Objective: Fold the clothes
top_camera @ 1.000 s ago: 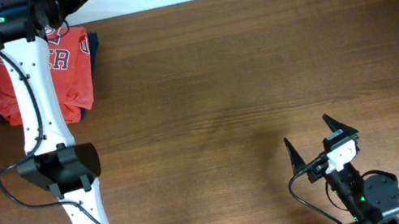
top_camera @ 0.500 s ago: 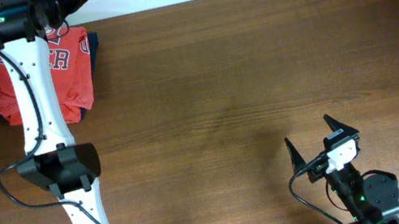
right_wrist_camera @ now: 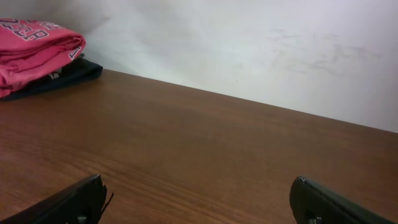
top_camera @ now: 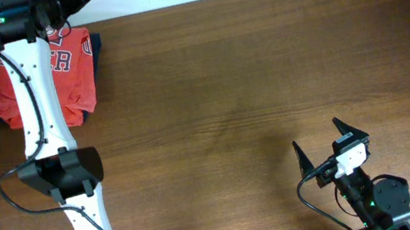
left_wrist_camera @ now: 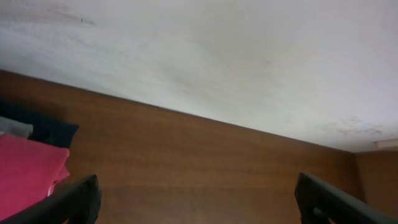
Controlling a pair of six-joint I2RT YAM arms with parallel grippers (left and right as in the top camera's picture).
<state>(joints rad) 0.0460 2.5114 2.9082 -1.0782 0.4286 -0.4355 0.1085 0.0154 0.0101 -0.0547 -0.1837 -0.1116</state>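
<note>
At the near right edge of the desk [top_camera: 263, 62] sits the right tool [top_camera: 316, 135], pointing toward the far side, its two dark fingers spread wide apart with nothing between them; its own camera shows the fingertips [right_wrist_camera: 87, 193] low in the two corners and only bare brown wood between; that wood runs unbroken across the middle of the desk. On the left, the white left arm [top_camera: 38, 102] reaches from the near edge up to the far left corner, passing over the clothes [top_camera: 74, 66]; these lie as a folded red bundle with white lettering on top, resting on a dark garment [top_camera: 96, 58] whose edge shows along the right side; the pile sits in the far left corner of the desk, close to the far edge. Farthest off, the left tool [left_wrist_camera: 198, 180] hangs about at that far edge, its fingers wide apart and holding nothing; in its own view the red cloth lies at the lower left, beside the left finger; whether the two touch I cannot tell; behind rises a white wall [left_wrist_camera: 217, 56].
</note>
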